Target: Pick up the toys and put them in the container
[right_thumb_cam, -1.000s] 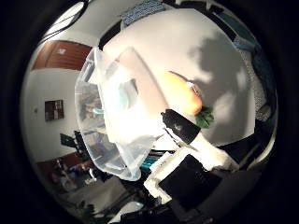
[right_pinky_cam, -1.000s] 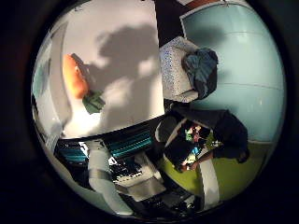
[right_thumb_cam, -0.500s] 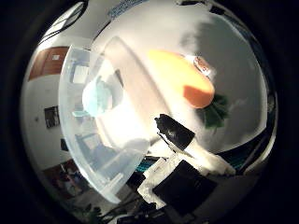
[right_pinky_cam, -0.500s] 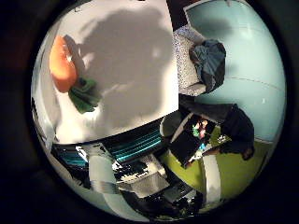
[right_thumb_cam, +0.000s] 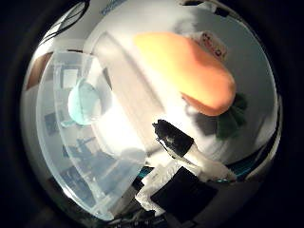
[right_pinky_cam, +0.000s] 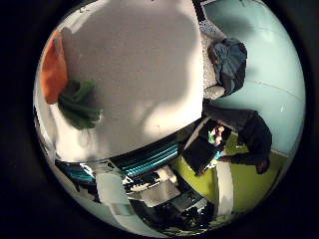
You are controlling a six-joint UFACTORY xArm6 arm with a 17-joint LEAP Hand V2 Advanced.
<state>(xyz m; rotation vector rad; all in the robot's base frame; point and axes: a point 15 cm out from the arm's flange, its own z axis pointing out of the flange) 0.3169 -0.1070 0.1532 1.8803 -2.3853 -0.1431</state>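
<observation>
An orange toy carrot point(right_thumb_cam: 185, 71) with green leaves point(right_thumb_cam: 233, 119) lies on the white table point(right_pinky_cam: 140, 70), close under the palm. Its leaves point(right_pinky_cam: 80, 105) and part of its orange body also show in the little finger side view. A clear plastic container point(right_thumb_cam: 81, 142) stands on the table beside the carrot, with a pale teal toy point(right_thumb_cam: 84, 100) inside. One black-tipped finger of my right hand point(right_thumb_cam: 176, 144) sticks out straight over the table between the carrot and the container. It touches nothing.
A small white and red thing point(right_thumb_cam: 214, 43) lies at the carrot's long side. Past the table edge are a chair with a dark cloth point(right_pinky_cam: 227, 60), a teal floor and dark things on a green mat point(right_pinky_cam: 224, 149).
Both views have closed in on the table. The carrot and the container fill much more of the thumb side view, so the hand has come nearer to them. The things have not moved.
</observation>
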